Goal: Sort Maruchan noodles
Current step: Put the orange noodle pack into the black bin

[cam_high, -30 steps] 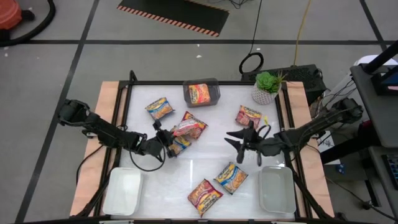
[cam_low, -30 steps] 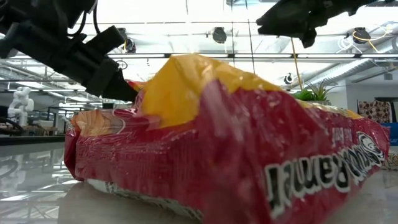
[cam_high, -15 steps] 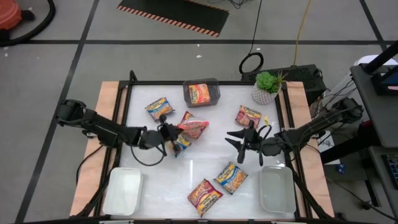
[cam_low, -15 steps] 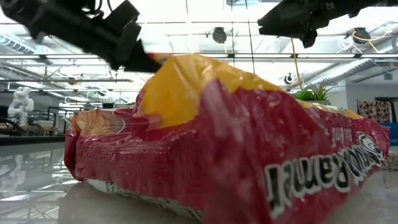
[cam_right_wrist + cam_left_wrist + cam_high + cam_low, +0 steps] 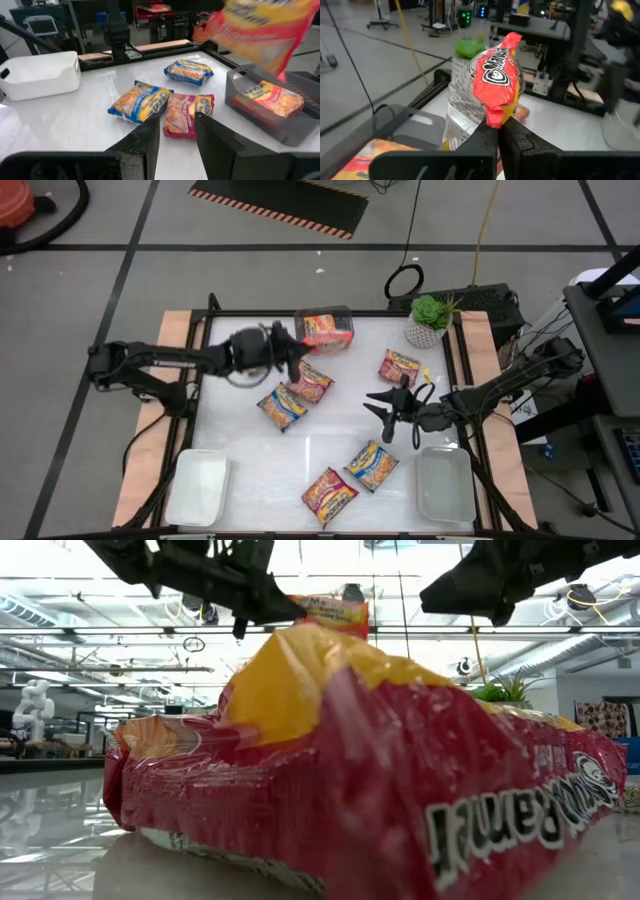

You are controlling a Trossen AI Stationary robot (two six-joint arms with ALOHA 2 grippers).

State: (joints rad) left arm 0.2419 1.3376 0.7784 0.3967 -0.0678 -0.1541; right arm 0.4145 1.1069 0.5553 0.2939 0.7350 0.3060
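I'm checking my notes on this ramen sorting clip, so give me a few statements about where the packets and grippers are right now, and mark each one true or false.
1. The left gripper holds a red packet in the air. True.
2. The grey bin is empty. False: a packet lies in it.
3. The right gripper holds a packet. False: it is open and holds nothing.
4. Both white trays hold no packets. True.
5. A potted plant stands at a table corner. True.
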